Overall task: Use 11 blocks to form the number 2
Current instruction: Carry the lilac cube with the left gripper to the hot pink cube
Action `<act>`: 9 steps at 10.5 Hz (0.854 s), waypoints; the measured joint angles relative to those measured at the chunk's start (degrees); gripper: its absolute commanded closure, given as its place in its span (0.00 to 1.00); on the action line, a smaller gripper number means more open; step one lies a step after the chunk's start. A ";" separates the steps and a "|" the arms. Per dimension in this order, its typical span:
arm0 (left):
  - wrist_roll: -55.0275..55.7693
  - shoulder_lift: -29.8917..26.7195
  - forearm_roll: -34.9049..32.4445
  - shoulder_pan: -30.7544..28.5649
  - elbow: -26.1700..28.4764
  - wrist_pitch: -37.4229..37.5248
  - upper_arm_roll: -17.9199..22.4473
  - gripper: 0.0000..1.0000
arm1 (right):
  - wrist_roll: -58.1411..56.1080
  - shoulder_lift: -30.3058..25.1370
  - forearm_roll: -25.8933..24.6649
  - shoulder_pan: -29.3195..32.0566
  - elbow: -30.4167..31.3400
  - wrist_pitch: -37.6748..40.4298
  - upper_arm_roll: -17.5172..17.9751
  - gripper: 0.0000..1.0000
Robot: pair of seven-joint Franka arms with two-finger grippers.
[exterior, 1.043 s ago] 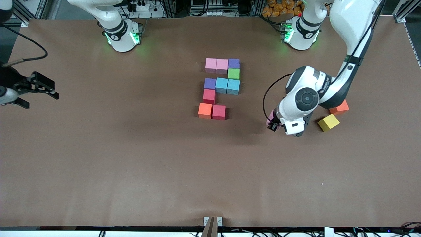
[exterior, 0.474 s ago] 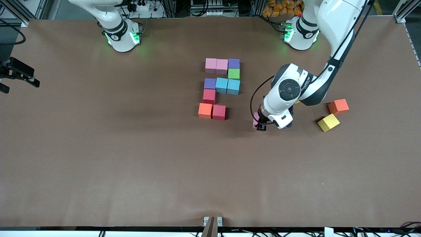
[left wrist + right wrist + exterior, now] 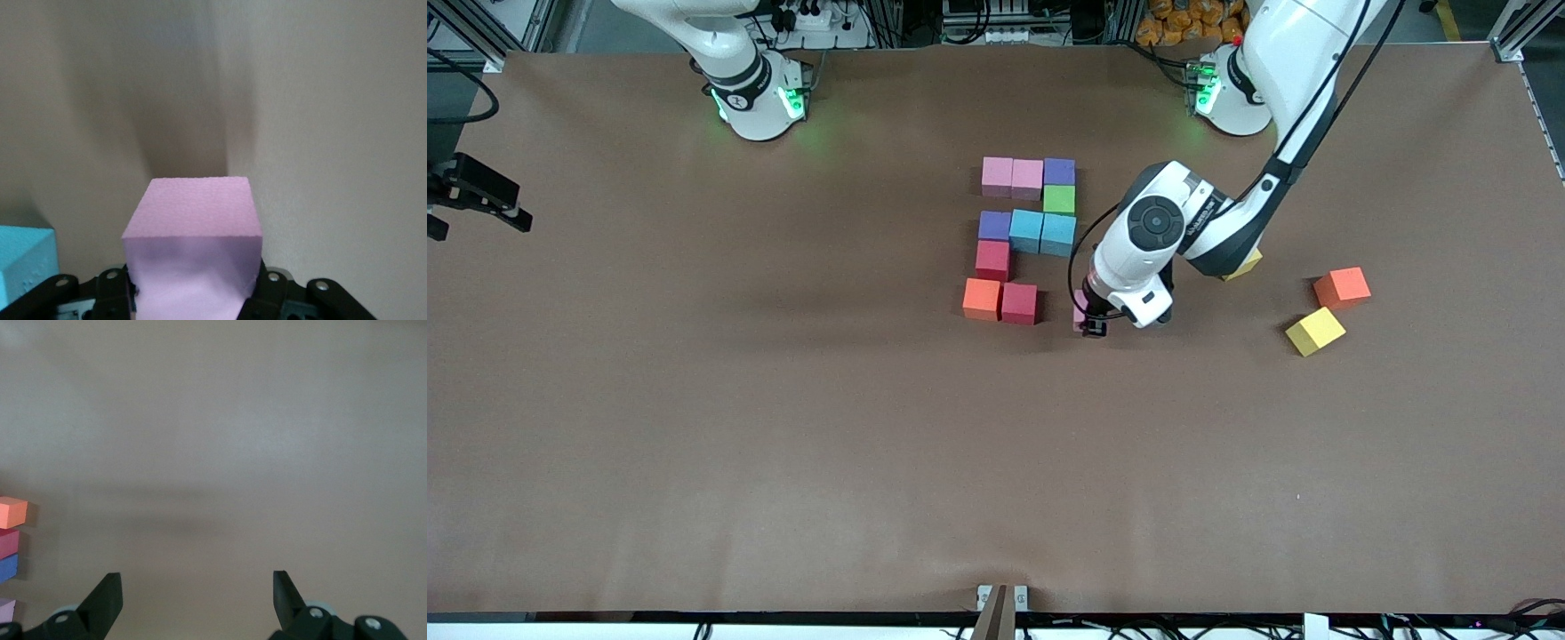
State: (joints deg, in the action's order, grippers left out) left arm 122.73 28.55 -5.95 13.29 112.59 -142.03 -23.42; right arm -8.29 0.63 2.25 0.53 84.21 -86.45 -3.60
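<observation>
Left gripper clamped on a matte pink foam cube, in the air just beside the unfinished coloured-cube digit 2. Right gripper, fingers spread wide and empty, waits well apart from it.

Cube count, front view:
- pink cubes: three, two in the top row of the number 2, one mostly hidden by the arm
- purple cubes: two
- blue cubes: two
- red cubes: two
- green cube: one
- orange cubes: two
- yellow cubes: two, the second partly hidden

Total fourteen.
</observation>
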 measured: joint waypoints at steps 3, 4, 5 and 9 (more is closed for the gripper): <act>1.55 2.89 0.00 1.97 -1.74 -0.86 0.40 0.69 | 0.18 0.61 -0.02 -0.04 0.10 -0.61 0.03 0.00; 2.51 3.39 0.00 2.46 -2.13 -1.38 0.45 0.69 | 1.17 0.93 -0.03 -0.04 0.16 -0.61 0.02 0.00; 3.48 3.75 0.00 3.00 -2.38 -1.94 0.49 0.69 | 3.45 1.29 -0.23 -0.06 0.21 -0.61 0.04 0.00; 8.60 6.02 -2.10 5.19 -2.56 -4.31 1.47 0.69 | 6.24 1.76 -2.22 -0.30 0.22 -0.72 0.43 0.00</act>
State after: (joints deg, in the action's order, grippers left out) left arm 131.34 34.57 -8.04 18.48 110.02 -146.33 -21.95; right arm -2.05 2.39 0.03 0.23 84.43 -87.17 -3.17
